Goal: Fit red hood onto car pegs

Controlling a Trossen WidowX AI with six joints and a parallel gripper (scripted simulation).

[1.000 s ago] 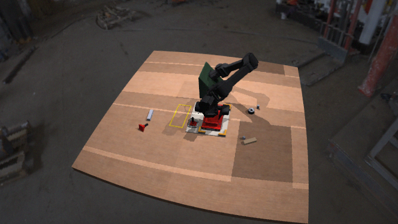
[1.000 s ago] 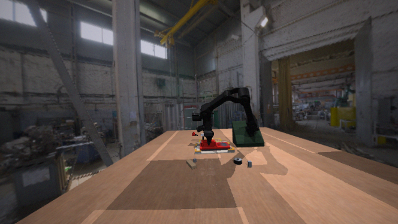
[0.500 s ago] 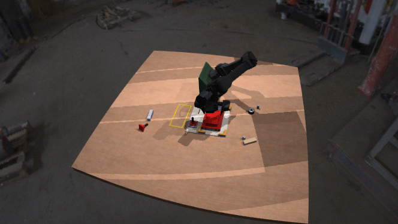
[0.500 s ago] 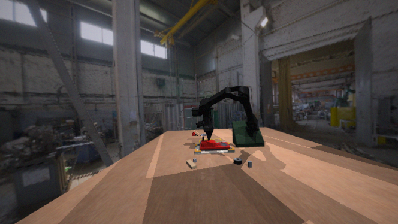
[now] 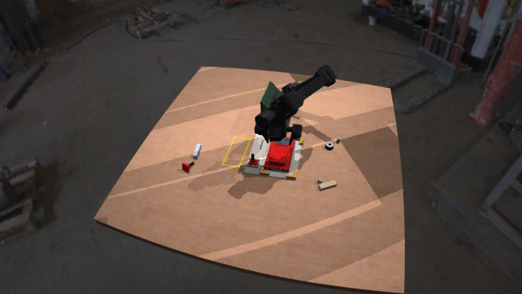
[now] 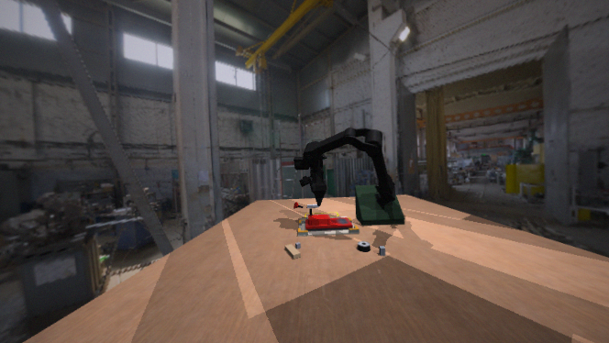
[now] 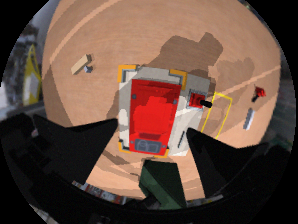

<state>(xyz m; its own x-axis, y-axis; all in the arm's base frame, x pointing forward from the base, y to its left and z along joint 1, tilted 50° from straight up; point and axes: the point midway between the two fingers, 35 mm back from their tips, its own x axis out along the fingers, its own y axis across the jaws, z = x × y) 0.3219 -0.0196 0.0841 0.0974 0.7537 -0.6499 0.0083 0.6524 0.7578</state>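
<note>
The red hood [image 5: 280, 153] [image 6: 319, 220] [image 7: 154, 111] lies over the deck of the red chassis [image 6: 345, 225] [image 7: 155, 86]. It looks level and lined up with the car. Small grey spots, possibly peg tops, show near two of its corners in the wrist view; the others are hard to make out. The chassis sits in the pale jig [image 5: 297, 157] [image 7: 124, 105] with orange corners. The engine block is not visible. My gripper [image 5: 279, 141] [image 6: 319, 204] [image 7: 152, 127] is open and empty above the hood, fingers apart on either side, with a gap below the tips in the exterior view.
A small red part with a black stem [image 5: 253, 161] [image 7: 195, 100] stands beside the car. Beyond it are a yellow outline [image 5: 231, 166], a white block [image 5: 196, 151] and another red part [image 5: 185, 167]. A tan block [image 5: 328, 185] and a black wheel [image 5: 329, 146] lie opposite.
</note>
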